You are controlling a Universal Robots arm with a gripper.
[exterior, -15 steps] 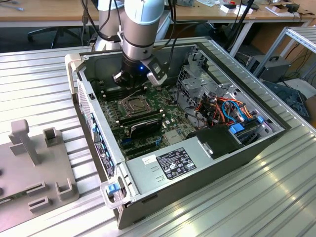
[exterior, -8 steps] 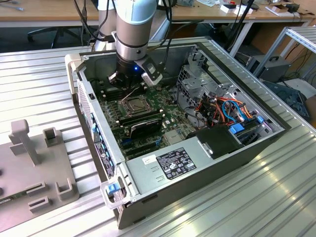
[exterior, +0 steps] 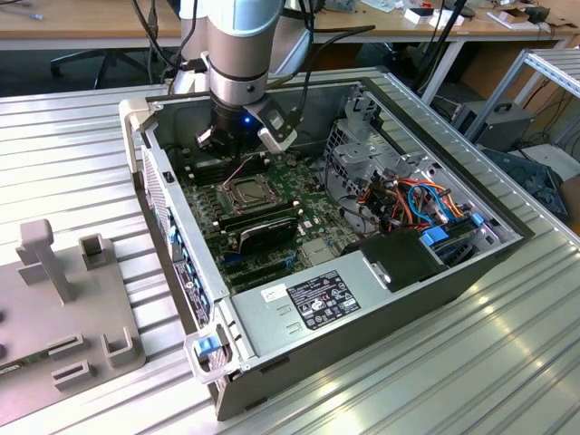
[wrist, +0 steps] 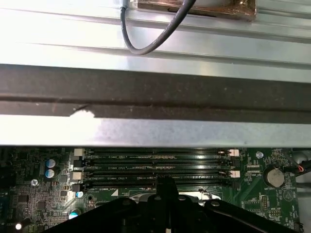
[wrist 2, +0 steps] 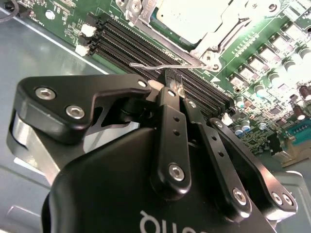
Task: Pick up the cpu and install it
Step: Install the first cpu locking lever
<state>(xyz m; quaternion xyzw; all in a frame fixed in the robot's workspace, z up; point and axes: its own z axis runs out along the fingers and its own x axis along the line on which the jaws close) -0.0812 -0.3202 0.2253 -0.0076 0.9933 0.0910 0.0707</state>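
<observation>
The cpu shows as a silver-grey square lying in the motherboard socket, with the hinged metal frame around it. In the exterior view the socket sits mid-board inside the open computer case. My gripper is down in the case just beyond the socket, over the memory slots. Its black fingers are shut together with nothing visible between them. The tips sit right at the thin wire socket lever; I cannot tell whether they touch it. The gripper hangs below the arm's wrist, and its closed tips point at the slots.
The case wall rises close behind the memory slots. A power supply fills the case's near end. A drive cage and orange and blue cables sit on the exterior view's right. A grey fixture stands on the ribbed table at the left.
</observation>
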